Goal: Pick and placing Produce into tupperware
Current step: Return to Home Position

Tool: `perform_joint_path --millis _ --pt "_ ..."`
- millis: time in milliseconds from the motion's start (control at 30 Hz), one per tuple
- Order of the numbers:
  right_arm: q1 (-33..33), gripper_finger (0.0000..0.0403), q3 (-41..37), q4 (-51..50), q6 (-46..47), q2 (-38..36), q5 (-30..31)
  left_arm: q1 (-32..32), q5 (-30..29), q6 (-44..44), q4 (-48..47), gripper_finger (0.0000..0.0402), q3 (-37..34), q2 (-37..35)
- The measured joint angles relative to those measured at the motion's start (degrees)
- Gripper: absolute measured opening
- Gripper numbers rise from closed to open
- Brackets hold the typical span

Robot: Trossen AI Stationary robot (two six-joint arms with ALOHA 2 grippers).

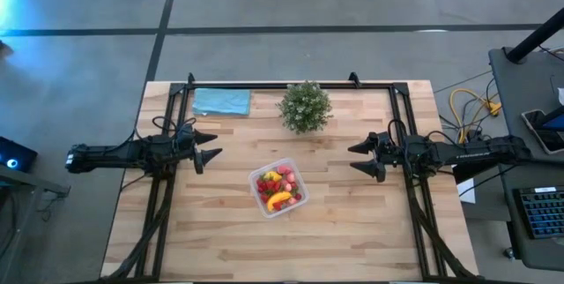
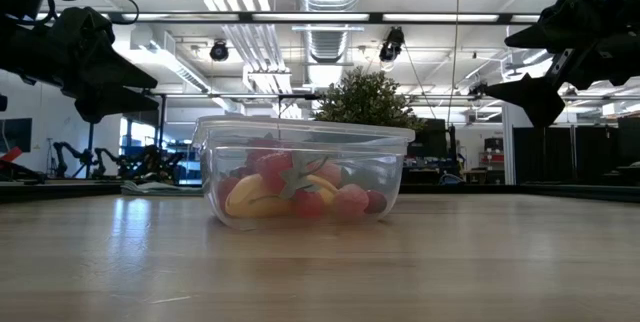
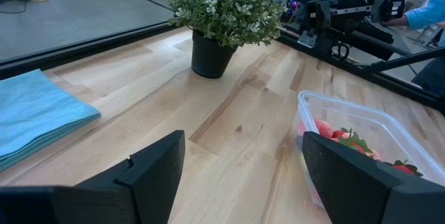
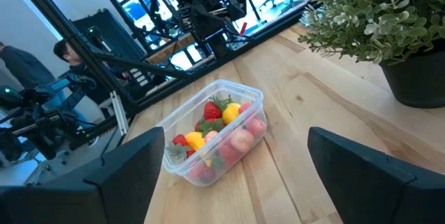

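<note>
Below frame centre, the small clear square plastic container holds colourful toy fruits; we judge it light, slick, best pinched at its rim. Our left gripper and right gripper gape empty.

potted plant, teal cloth, wood table
</note>
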Motion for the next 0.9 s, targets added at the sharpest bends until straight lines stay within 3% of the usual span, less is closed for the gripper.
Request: perform_joint_path --millis 900 --pt "0.0 0.0345 0.0 0.0 0.0 0.0 0.0 0.0 0.0 0.0 0.0 0.0276 0.0 0.0"
